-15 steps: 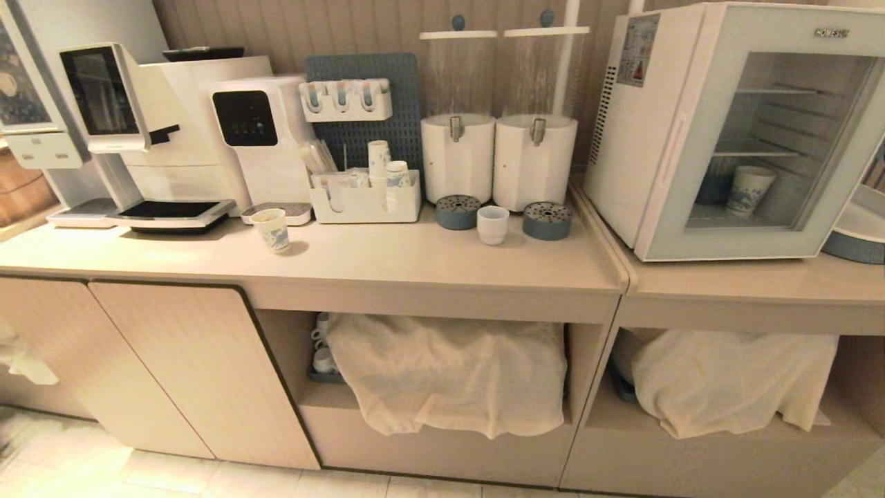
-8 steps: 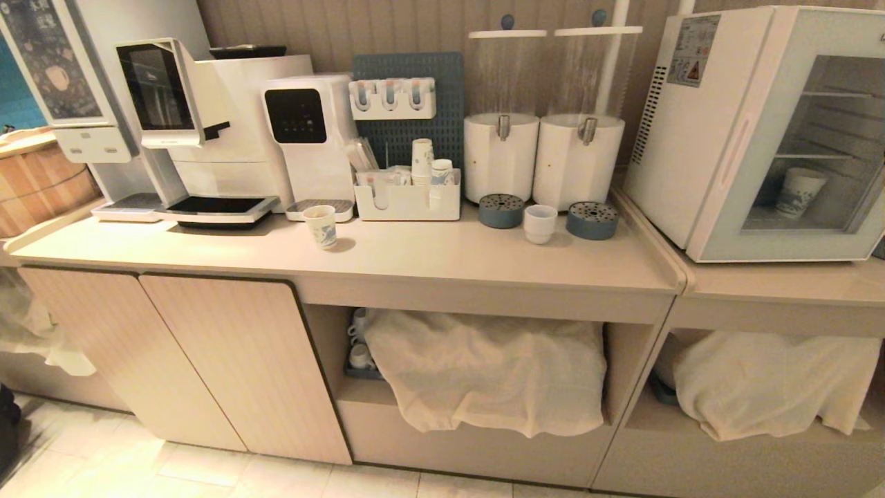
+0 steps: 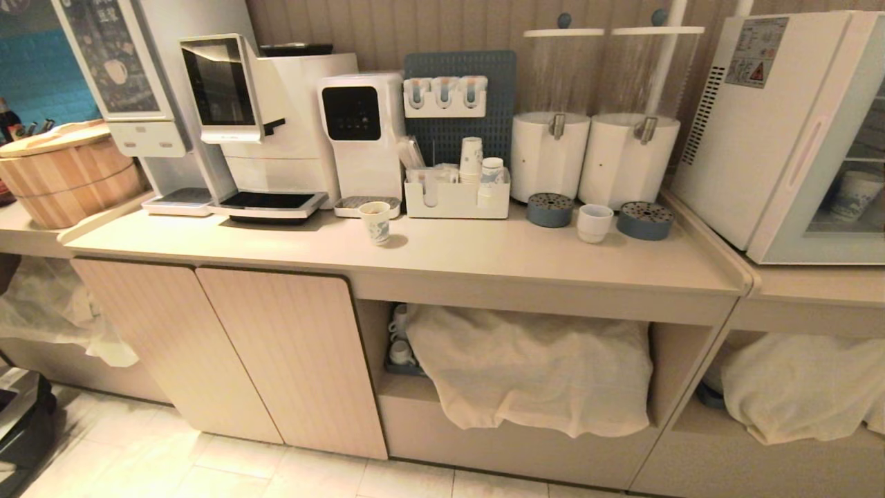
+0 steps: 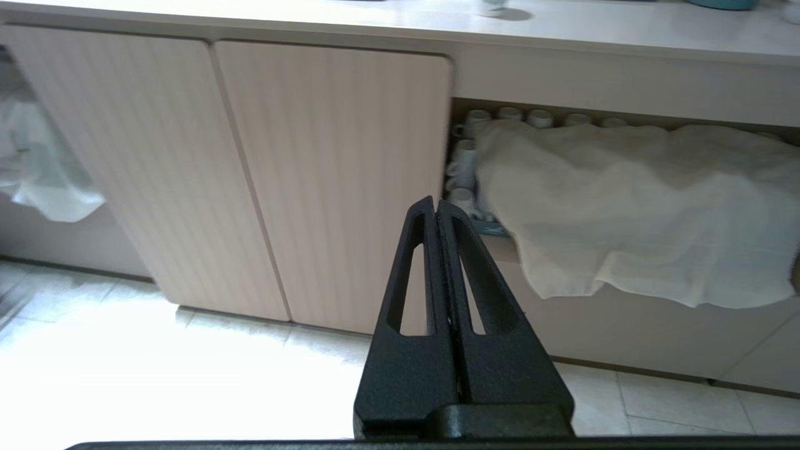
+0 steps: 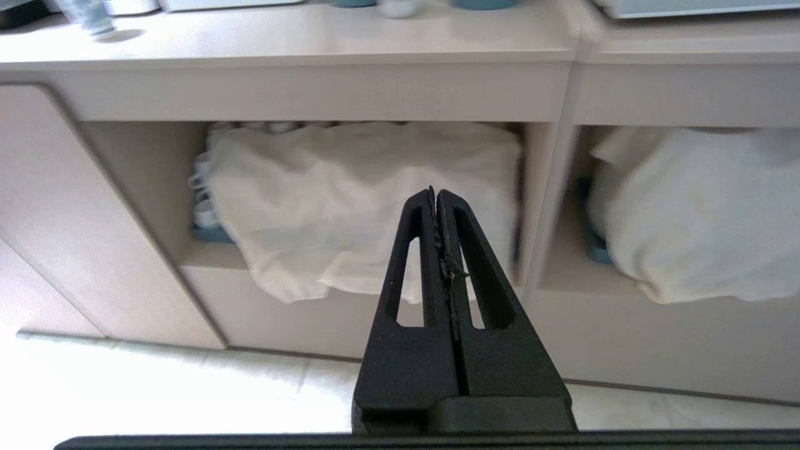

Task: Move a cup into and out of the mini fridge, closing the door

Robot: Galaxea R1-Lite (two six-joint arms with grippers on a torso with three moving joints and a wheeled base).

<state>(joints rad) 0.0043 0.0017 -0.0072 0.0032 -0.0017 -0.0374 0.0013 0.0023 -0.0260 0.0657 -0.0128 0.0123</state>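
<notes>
Two pincers, left pincer [image 4: 437, 209] and right pincer [image 5: 435, 197], clamped empty; view swung left, mini fridge [image 3: 774, 131] now far right, cup [image 3: 594, 223] untouched on bench [image 3: 484, 252]

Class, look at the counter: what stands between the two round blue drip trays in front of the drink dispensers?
In the head view, the cup stands on the counter between the two blue drip trays, apart from both.

The small white cup [image 3: 594, 223] stands upright on the counter between two round blue drip trays — well left of the boxy white mini fridge [image 3: 788, 131] at the far right, whose glass-windowed door [image 3: 840, 159] is shut.
</notes>
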